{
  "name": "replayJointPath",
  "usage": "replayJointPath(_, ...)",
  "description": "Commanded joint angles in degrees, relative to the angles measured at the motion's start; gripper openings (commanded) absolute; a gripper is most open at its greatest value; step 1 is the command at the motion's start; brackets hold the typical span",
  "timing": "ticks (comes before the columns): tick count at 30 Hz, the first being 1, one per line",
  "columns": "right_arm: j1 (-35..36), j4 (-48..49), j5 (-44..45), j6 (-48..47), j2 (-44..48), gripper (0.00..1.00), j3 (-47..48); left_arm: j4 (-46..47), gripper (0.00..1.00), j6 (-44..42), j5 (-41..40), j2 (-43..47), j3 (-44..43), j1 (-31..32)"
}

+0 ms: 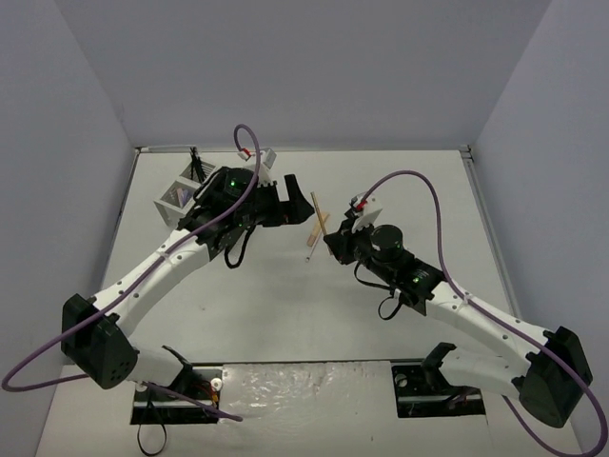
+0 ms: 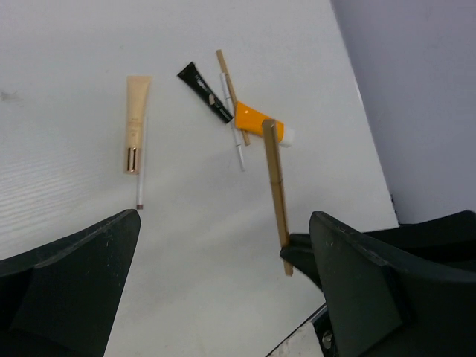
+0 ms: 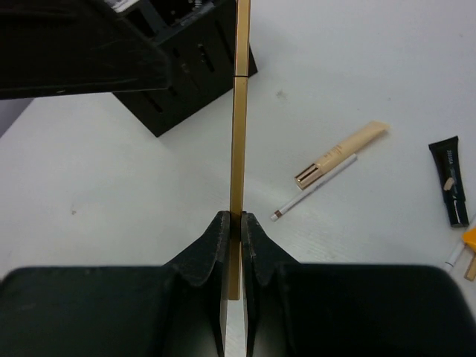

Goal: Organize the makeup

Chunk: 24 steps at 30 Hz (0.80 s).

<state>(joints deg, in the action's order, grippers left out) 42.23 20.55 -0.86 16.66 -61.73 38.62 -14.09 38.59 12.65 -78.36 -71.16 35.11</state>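
White desk point(image 1: 285, 314) between pale lilac walls: the right hand point(image 3: 236, 223) is clamped on a slim gold pencil point(image 3: 239, 134) near its lower end, holding it above the desk. The left hand point(image 2: 223, 230) gapes empty nearby. Pinched so low, the pencil could pivot, slip, or strike the black mesh box point(image 3: 193, 67). The pencil's top is in plain view, but the left arm hides the box's compartments.

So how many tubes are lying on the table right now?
3, in the left wrist view: a beige tube at left, a black tube in the middle, and an orange tube with a white cap just right of it. Others may be hidden from these cameras.
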Motion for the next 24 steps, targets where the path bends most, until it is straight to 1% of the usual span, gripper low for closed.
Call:
replayJointPath(1,0.49,8.59,-6.28,-0.34,2.98,0.00,0.69,9.88,0.95,3.63,1.28,-1.32,-5.38,1.74)
replayJointPath(4,0.49,9.46,-6.80,-0.05,3.38,0.00,0.70,12.39,0.91,4.65,1.94,-2.34,-5.93,2.44)
replayJointPath(7,0.49,10.48,-7.41,0.04,3.62,0.00,0.41,12.50,0.83,4.84,1.69,-3.76,-7.01,3.14)
replayJointPath(8,0.55,10.54,-7.46,0.10,3.51,0.00,0.41,12.32,0.79,4.95,1.92,-4.21,-7.40,3.31)
replayJointPath(9,0.58,10.59,-7.51,0.12,3.46,0.00,0.38,12.38,0.72,4.96,2.09,-4.56,-7.64,3.46)
replayJointPath(14,0.58,10.80,-6.99,0.12,3.49,0.00,0.12,13.09,0.28,4.63,2.38,-5.33,-7.83,3.74)
replayJointPath(17,0.58,10.81,-6.10,-0.03,3.22,0.05,-0.03,13.06,0.04,4.05,2.38,-5.57,-8.14,3.83)
replayJointPath(18,0.58,10.88,-5.95,-0.05,3.04,0.08,-0.03,12.93,0.01,3.86,2.38,-5.67,-8.26,3.83)
replayJointPath(20,0.58,10.85,-5.40,-0.05,2.74,0.13,0.10,12.79,0.00,3.39,2.25,-5.81,-8.56,3.83)
replayJointPath(21,0.58,10.63,-5.07,-0.09,2.59,0.19,0.24,12.75,0.00,2.97,2.22,-5.90,-8.79,3.83)
replayJointPath(22,0.58,10.22,-4.78,-0.17,2.42,0.28,0.45,12.71,0.00,2.40,2.26,-6.02,-9.08,3.83)
replayJointPath(23,0.56,9.80,-4.28,-0.26,2.33,0.39,0.61,12.47,0.00,1.63,2.06,-6.19,-9.49,3.76)
replayJointPath(24,0.51,9.36,-3.41,-0.36,2.38,0.54,0.71,11.90,0.00,0.52,1.44,-6.43,-10.11,3.57)
